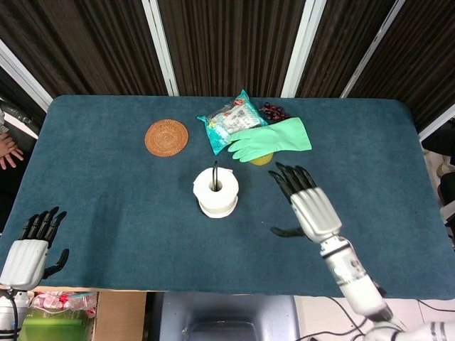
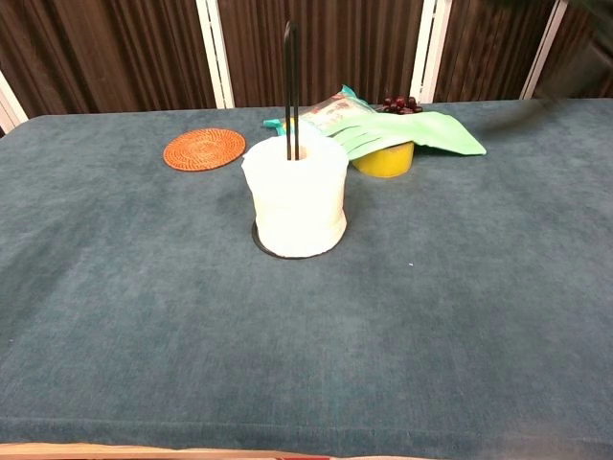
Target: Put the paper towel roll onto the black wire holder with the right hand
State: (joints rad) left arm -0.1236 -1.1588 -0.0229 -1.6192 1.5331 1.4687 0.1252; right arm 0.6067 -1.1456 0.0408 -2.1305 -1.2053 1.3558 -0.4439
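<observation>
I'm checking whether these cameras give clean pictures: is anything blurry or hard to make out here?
Chest view: a dark smear at the top right corner is blurred beyond telling; the paper towel roll and black wire holder are sharp. Head view: evenly lit and sharp, with the right hand casting a soft shadow on the table.

Open bench front and sides, clutter at the back.
I see the paper towel roll (image 1: 216, 192) on the black wire holder (image 2: 290, 86) mid-bench, rod sticking up above it. Behind: green glove (image 1: 273, 138) over a yellow bowl (image 2: 383, 158), snack bag (image 1: 231, 121), woven coaster (image 1: 166, 137) back left. My right hand (image 1: 307, 206) hangs well right of the roll, fingers spread; bare bench (image 1: 106, 206) left.
</observation>
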